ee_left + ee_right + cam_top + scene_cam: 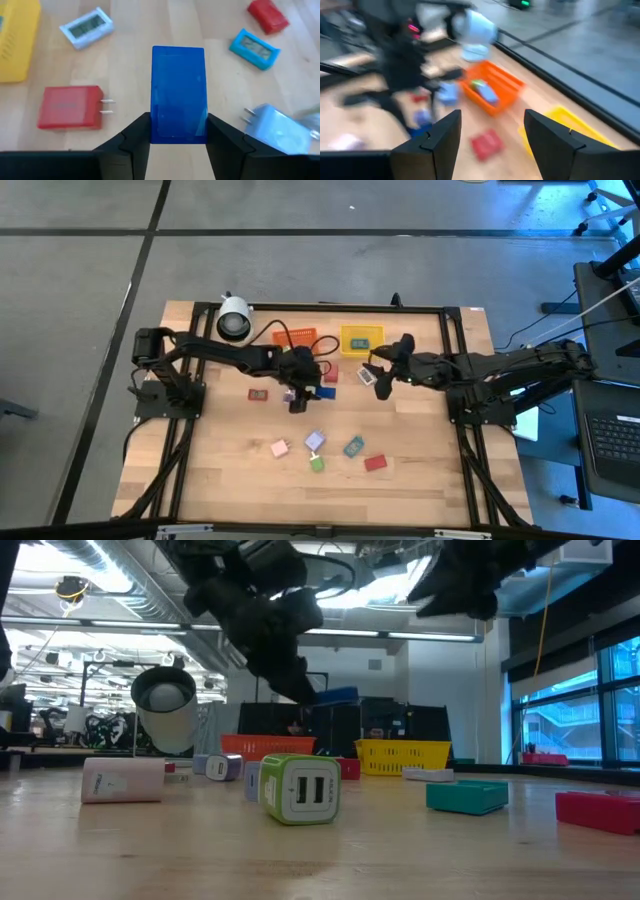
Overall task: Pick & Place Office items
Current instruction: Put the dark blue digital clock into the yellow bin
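My left gripper (178, 131) is shut on a blue rectangular block (178, 90) above the middle of the table (200, 480). In the low view the blue block (337, 697) hangs well above the tabletop. My right gripper (492, 131) stands open and holds nothing. It hovers right of centre (380, 365), near a white-grey clock-like item (366, 377) lying on the table. More small items lie flat toward the near edge: pink (280, 447), lilac (315, 441), green (317, 464), teal (353, 447) and red (375, 463). My left gripper pinches the blue block between its two fingers, on the two long sides near the end closest to the wrist (156, 131). The fingers slant down from the table's left and lie along the block, which sticks out past the fingertips. It is lifted clear of the table.
An orange mesh bin (300, 337) and a yellow one (361, 338) stand at the far edge, with a white cylindrical camera (235, 318) to their left. Below my left gripper lie a red charger (70, 106), a lilac plug (277, 127) and a teal clock (254, 48).
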`<move>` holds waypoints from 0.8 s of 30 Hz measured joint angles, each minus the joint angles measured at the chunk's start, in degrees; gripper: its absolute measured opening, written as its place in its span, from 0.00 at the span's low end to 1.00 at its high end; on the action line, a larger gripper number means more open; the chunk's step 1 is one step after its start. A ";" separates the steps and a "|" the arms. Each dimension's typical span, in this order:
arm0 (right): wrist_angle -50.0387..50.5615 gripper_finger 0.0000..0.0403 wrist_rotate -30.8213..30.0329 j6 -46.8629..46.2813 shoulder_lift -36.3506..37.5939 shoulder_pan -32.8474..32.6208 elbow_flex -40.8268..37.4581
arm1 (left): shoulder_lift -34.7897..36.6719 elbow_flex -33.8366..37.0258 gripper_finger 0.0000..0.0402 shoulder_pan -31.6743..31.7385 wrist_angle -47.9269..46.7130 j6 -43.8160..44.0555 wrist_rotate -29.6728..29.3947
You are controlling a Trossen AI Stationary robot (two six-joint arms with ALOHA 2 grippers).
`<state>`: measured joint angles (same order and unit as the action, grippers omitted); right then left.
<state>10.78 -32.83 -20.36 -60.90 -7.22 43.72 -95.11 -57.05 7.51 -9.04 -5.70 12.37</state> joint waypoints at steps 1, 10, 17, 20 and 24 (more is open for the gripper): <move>1.10 0.55 -0.63 -0.02 -0.04 0.26 0.00 | 0.23 -0.23 0.38 0.00 -0.64 0.01 0.89; 2.54 0.55 -2.35 5.91 -2.98 0.80 0.00 | 0.81 -3.62 0.38 0.52 -0.16 1.34 13.97; 1.89 0.55 -3.99 9.55 -4.95 0.80 0.00 | 3.24 -5.05 0.38 3.01 1.36 2.55 22.71; 0.67 0.55 -3.75 12.82 -5.07 0.59 0.00 | 5.04 -5.05 0.38 5.06 1.98 3.00 24.61; -2.94 0.55 1.01 18.46 -5.07 -0.48 0.01 | 6.34 -5.05 0.38 8.22 3.41 5.49 30.63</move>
<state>7.84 -31.83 -1.90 -65.98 -7.70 43.74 -88.78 -62.11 15.73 -5.63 -0.21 43.00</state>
